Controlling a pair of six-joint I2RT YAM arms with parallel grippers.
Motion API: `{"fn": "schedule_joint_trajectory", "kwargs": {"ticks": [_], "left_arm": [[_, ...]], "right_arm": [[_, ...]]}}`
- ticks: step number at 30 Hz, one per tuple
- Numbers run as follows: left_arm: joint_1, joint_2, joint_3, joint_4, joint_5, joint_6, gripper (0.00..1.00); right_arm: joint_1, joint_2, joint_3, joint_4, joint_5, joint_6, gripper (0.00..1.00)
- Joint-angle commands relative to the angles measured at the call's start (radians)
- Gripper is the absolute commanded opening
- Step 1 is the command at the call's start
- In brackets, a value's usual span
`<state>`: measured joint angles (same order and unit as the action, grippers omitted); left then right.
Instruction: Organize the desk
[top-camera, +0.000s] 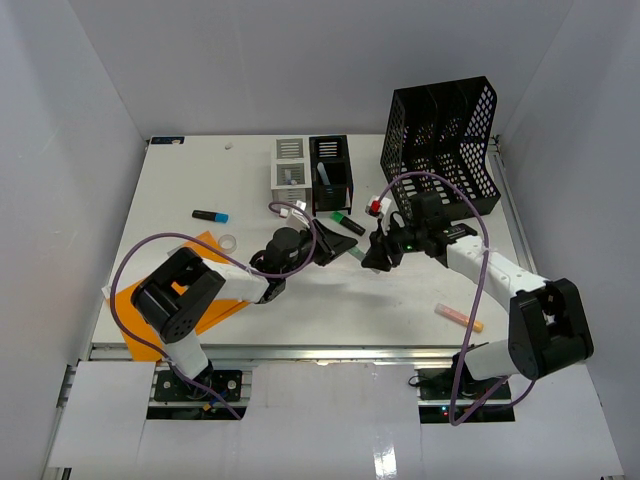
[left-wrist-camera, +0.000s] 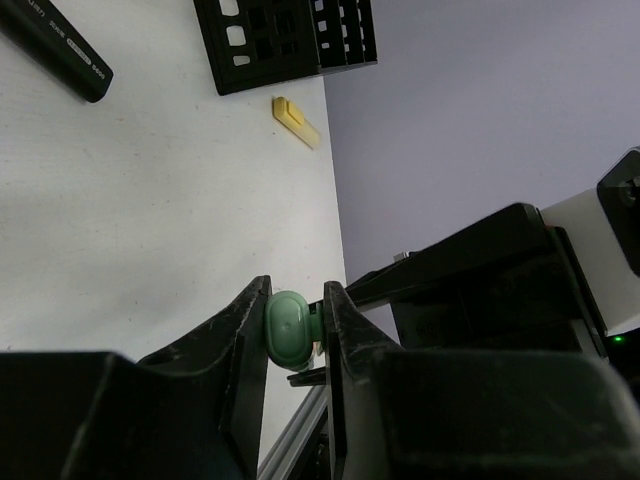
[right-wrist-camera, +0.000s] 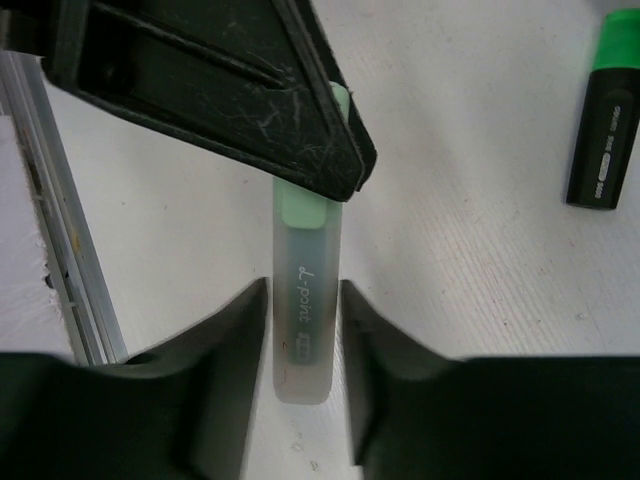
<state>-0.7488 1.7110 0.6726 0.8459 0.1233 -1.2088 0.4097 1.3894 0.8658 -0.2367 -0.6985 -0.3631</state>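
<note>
Left claw (left-wrist-camera: 295, 332) clamps and right claw (right-wrist-camera: 303, 322) lets go of a pale marker (right-wrist-camera: 308, 255) over the white-walled desk (top-camera: 390, 300).

Left gripper (left-wrist-camera: 296, 290) and right gripper (right-wrist-camera: 303, 292) sit nose to nose mid-desk on one pen (right-wrist-camera: 305, 250), so each blocks the other's way forward. Just behind: green marker (top-camera: 347, 222). Farther back, two holders (top-camera: 312, 175) and the rack (top-camera: 440, 150) wall the back right. Near desk (top-camera: 400, 300) is open, bar an orange pen (top-camera: 458, 317). My left side has paper (top-camera: 135, 335), tape (top-camera: 228, 242) and a blue marker (top-camera: 210, 215).
</note>
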Motion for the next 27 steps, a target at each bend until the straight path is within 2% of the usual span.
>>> {"fn": "schedule_joint_trajectory", "kwargs": {"ticks": [1, 2, 4, 8, 12, 16, 20, 27], "left_arm": [[-0.004, -0.051, 0.032, -0.03, -0.009, 0.083, 0.15], [-0.002, -0.073, 0.038, -0.065, -0.021, 0.106, 0.14], [0.004, -0.102, 0.064, -0.149, -0.041, 0.18, 0.12], [0.028, -0.174, 0.196, -0.386, -0.138, 0.435, 0.12], [0.088, -0.181, 0.355, -0.512, -0.195, 0.598, 0.12], [0.156, -0.103, 0.566, -0.641, -0.19, 0.708, 0.12], [0.216, 0.002, 0.745, -0.698, -0.17, 0.764, 0.12], [0.231, 0.192, 1.016, -0.816, -0.195, 0.87, 0.12]], "right_arm": [[-0.016, -0.034, 0.011, -0.05, -0.13, -0.119, 0.79], [-0.026, -0.038, 0.016, -0.07, -0.149, -0.155, 0.88], [-0.053, -0.057, 0.03, -0.129, -0.187, -0.23, 0.95], [-0.151, -0.123, 0.026, -0.183, -0.273, -0.33, 0.98], [-0.219, -0.156, 0.007, -0.184, -0.323, -0.344, 0.98], [-0.244, -0.176, 0.004, -0.182, -0.311, -0.351, 0.98], [-0.265, -0.189, -0.005, -0.179, -0.308, -0.363, 0.98], [-0.304, -0.199, -0.004, -0.179, -0.317, -0.363, 0.98]]}}
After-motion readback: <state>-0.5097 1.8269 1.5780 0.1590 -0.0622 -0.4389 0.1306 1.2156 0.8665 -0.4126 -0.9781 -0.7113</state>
